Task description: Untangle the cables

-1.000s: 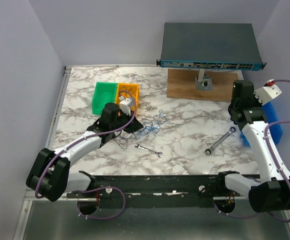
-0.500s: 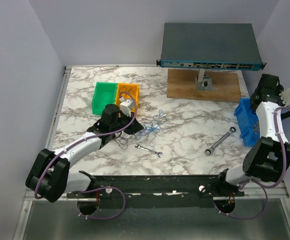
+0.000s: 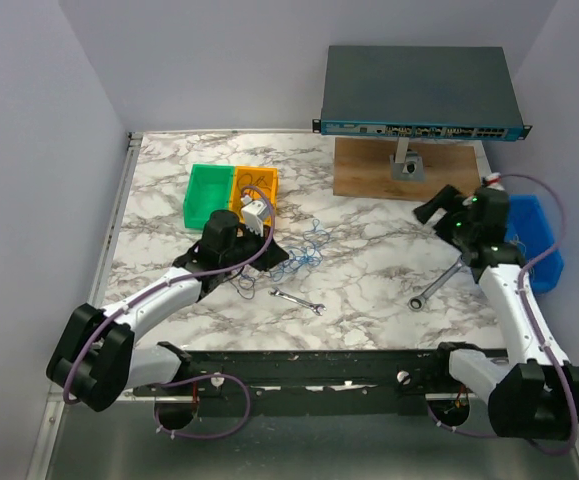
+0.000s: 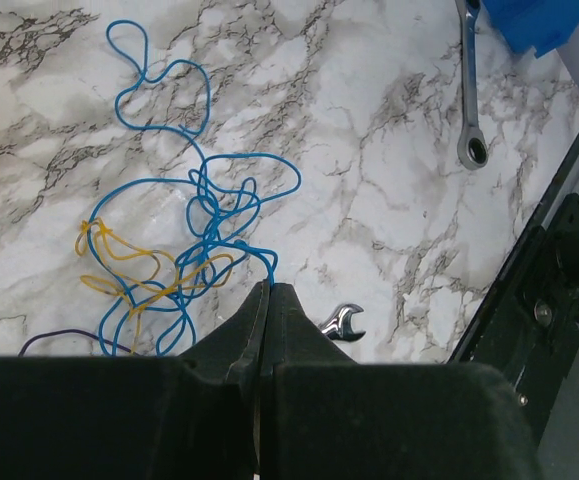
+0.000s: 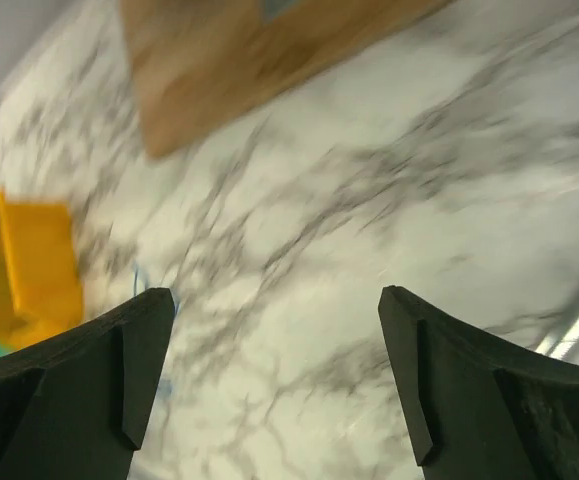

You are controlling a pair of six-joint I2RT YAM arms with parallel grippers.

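Currently the left end effector (image 4: 269,288) is pressed together on a blue strand of the cables (image 4: 194,215), which lie tangled on the worktop (image 3: 369,270) left of centre; this pinch likely anchors the bundle so a second grip can draw strands out. The right end effector (image 5: 274,300) is spread and empty above bare worktop, facing the tangle. Since one second earlier the right arm (image 3: 514,300) has swung inward from beside the blue bin (image 3: 544,255), while the left arm (image 3: 159,295) has barely shifted.

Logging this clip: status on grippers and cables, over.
Status: left gripper shut on blue cable; right gripper open, empty. Blue and yellow cables in one tangle. Small wrench nearby, clear of it.
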